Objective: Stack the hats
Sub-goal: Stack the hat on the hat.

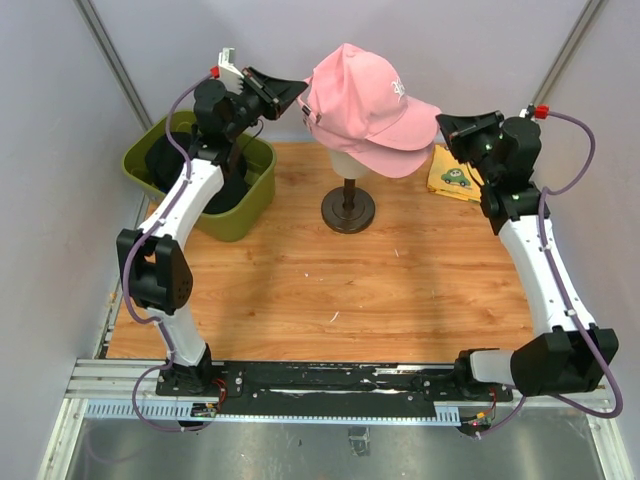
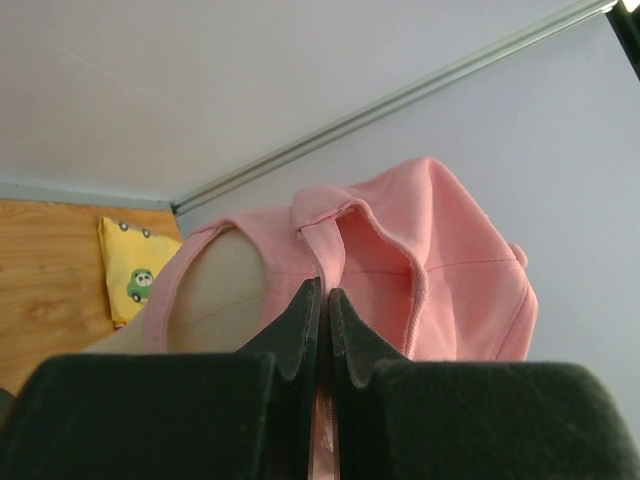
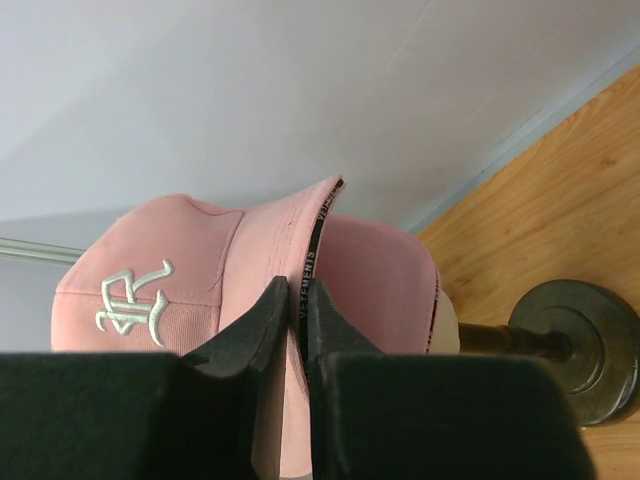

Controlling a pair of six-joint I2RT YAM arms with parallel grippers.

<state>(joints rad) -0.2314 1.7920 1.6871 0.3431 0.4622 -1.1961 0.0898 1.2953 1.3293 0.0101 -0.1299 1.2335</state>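
Check the left gripper (image 1: pixel 297 93) first: its jaws are pressed almost together, pinching the rear edge of a pink cap (image 1: pixel 365 100). In the left wrist view you see only a thin slit between the two fingers, with pink fabric caught in it. The right gripper (image 1: pixel 443 125) is likewise nearly closed, and its jaws pinch the edge of the same cap's brim. Another pink cap sits on the mannequin head (image 1: pixel 350 165), which stands on a dark stand (image 1: pixel 348 210) near the far middle of the table (image 1: pixel 300 290). Count two pink caps, one mannequin head and one green bin (image 1: pixel 235 225). The bin, at the far left, holds dark fabric (image 1: pixel 158 160); you cannot tell how many caps that is. One yellow cloth (image 1: pixel 455 172) lies at the far right.
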